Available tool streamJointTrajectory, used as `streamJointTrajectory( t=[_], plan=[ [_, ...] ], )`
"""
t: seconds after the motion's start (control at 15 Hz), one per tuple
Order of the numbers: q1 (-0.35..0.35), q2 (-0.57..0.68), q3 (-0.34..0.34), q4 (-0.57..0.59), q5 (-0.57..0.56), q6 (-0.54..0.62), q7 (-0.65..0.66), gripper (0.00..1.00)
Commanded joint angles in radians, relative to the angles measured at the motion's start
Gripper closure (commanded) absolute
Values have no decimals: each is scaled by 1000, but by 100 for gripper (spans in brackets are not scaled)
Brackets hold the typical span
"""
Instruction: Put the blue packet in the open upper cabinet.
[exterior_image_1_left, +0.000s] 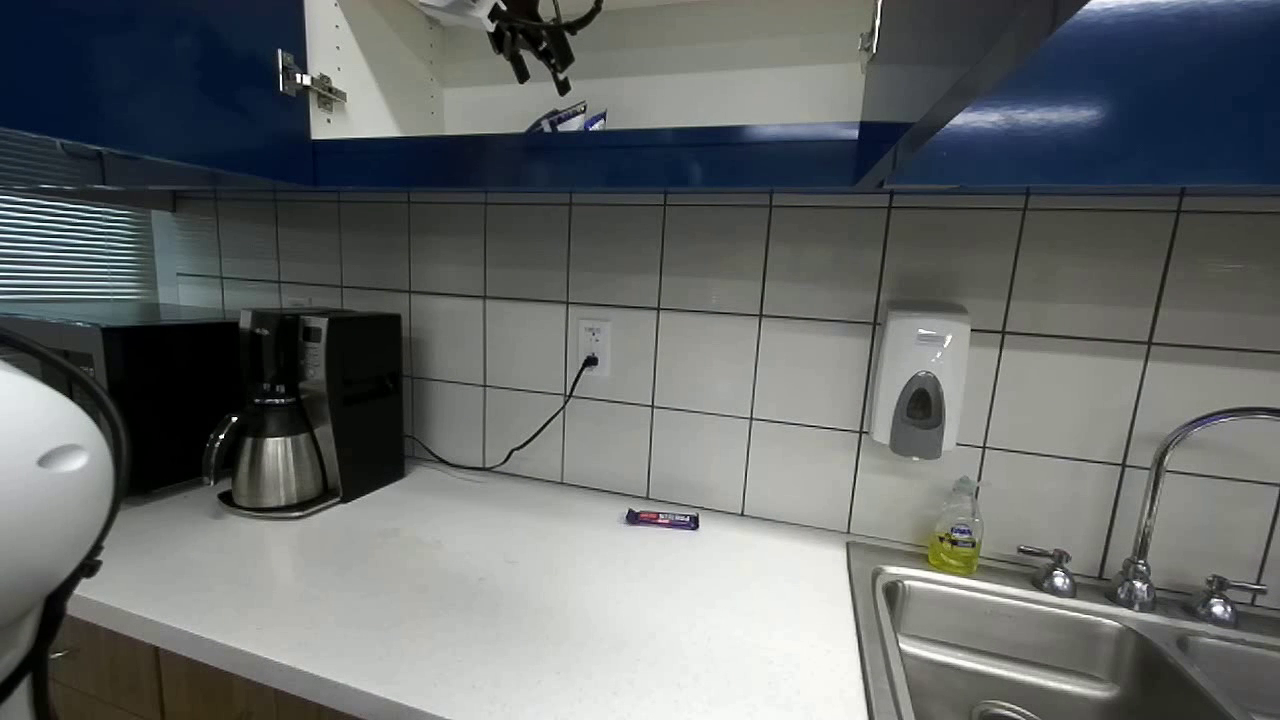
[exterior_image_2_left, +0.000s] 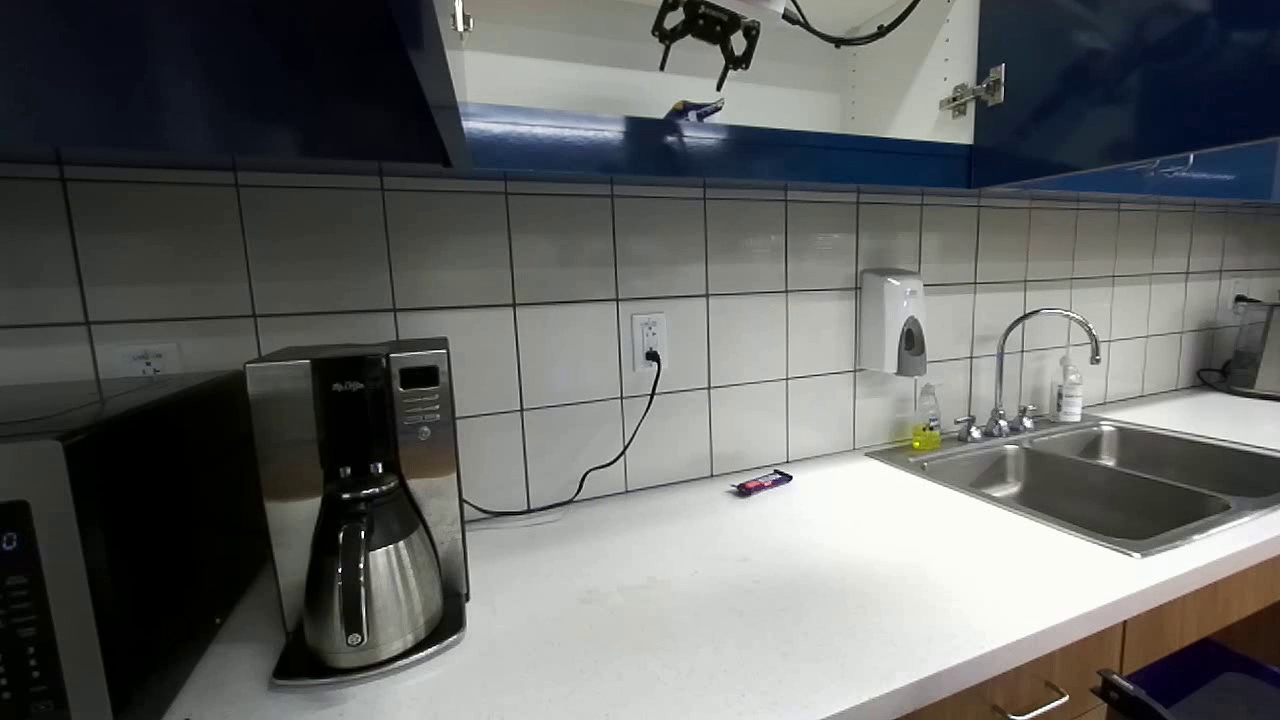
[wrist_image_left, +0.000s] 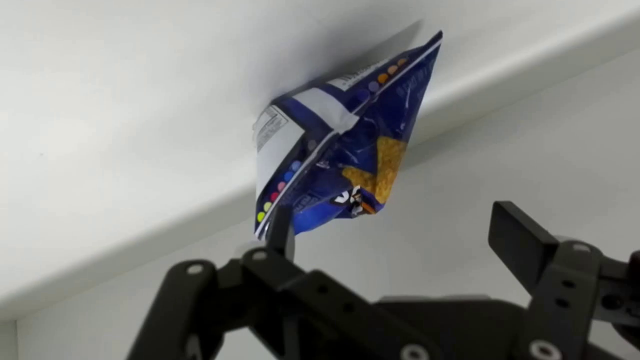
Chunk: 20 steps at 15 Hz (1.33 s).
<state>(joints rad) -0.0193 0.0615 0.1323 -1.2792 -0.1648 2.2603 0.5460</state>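
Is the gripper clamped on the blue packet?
No, in the wrist view the gripper stands open, its jaws spread wide apart, with the blue packet not pinched between them.

"Was glare noted?"
"Yes — white patches marked the glossy blue cabinet panel (exterior_image_1_left: 1110, 80)."
"Shade?"
"Upper tiles (exterior_image_1_left: 610, 245) lay dim, the counter (exterior_image_1_left: 500, 590) bright; the blue packet (wrist_image_left: 360, 140) cast a soft shadow."

coffee maker (exterior_image_2_left: 350, 425): "mr. coffee" | microwave display (exterior_image_2_left: 11, 542): "0"
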Motion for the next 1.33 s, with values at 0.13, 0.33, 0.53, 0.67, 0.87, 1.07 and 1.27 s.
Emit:
streamJointTrajectory(
  t=[0.13, 0.33, 0.53, 0.67, 0.87, 1.07, 1.27],
  plan=[
    [5, -91, 1, -77, -41, -25, -3, 0],
    [7, -137, 2, -124, -58, -34, -14, 0],
    [10, -203, 1, -193, -43, -39, -49, 0],
    [17, -248, -2, -234, -20, -80, -107, 0],
    [33, -313, -11, -292, 10, -136, -199, 0],
    [54, -368, -23, -336, 54, -211, -315, 0],
    [73, -415, -39, -378, 99, -281, -442, 0]
  ],
)
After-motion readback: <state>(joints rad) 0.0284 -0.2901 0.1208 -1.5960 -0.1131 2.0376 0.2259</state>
